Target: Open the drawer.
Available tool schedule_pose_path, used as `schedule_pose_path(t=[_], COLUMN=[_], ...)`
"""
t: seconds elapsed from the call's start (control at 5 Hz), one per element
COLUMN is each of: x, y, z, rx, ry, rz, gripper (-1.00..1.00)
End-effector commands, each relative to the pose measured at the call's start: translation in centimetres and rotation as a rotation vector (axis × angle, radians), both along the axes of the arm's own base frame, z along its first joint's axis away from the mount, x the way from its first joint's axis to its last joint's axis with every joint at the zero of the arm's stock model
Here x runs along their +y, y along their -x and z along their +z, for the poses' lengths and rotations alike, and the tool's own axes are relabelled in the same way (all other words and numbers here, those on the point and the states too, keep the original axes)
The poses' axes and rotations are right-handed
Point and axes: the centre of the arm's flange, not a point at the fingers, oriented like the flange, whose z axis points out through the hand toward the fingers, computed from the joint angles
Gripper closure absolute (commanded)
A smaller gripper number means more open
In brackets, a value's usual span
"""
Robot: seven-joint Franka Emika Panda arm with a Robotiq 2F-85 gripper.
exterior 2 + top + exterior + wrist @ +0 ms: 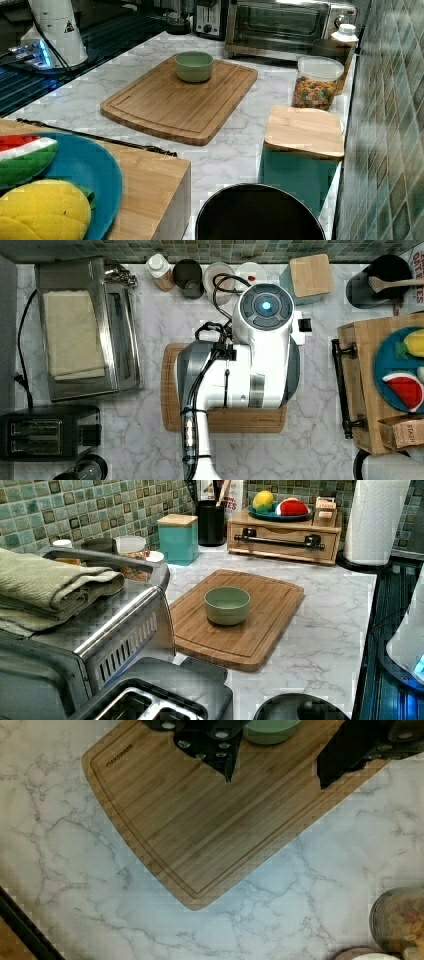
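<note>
The drawer (282, 551) is the front of a light-wood box at the counter's end, with a long black bar handle (278, 540) across it, and it sits flush in the box. In the top view the handle (342, 388) runs along the box's left side. Part of that handle (24, 930) crosses a corner of the wrist view. My gripper (275, 777) hangs over the bamboo cutting board (210, 825), well away from the handle. Its fingers (227, 767) stand wide apart with nothing between them, so it is open.
A green bowl (227, 605) stands on the cutting board (240, 615). On the box lies a blue plate (395, 370) with toy fruit. A teal canister (178, 539), jars, a toaster oven (85, 330), a toaster (47, 432) and a paper towel roll (376, 520) line the counter.
</note>
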Motion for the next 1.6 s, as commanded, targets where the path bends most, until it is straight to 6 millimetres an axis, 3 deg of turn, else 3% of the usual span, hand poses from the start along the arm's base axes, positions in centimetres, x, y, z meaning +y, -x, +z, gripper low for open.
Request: schedule_pose_path(t=[0.2, 0.4, 0.6, 0.8, 1.0, 1.6], x=[0.0, -1.5, -6.4, -10.0, -14.7, -23.7], y=[0.0, 0.6, 1.8, 1.7, 3.4, 6.9], z=[0.0, -1.8, -3.0, -3.4, -5.0, -9.4], rx=[0.000, -0.013, -0.017, 0.051, 0.028, -0.004], ry=[0.001, 0.014, -0.068, -0.066, -0.041, 0.061], rz=[0.002, 0.190, 0.381, 0.510, 0.660, 0.826], gripper=[-1.00, -1.00, -1.00, -1.00, -1.00, -1.00])
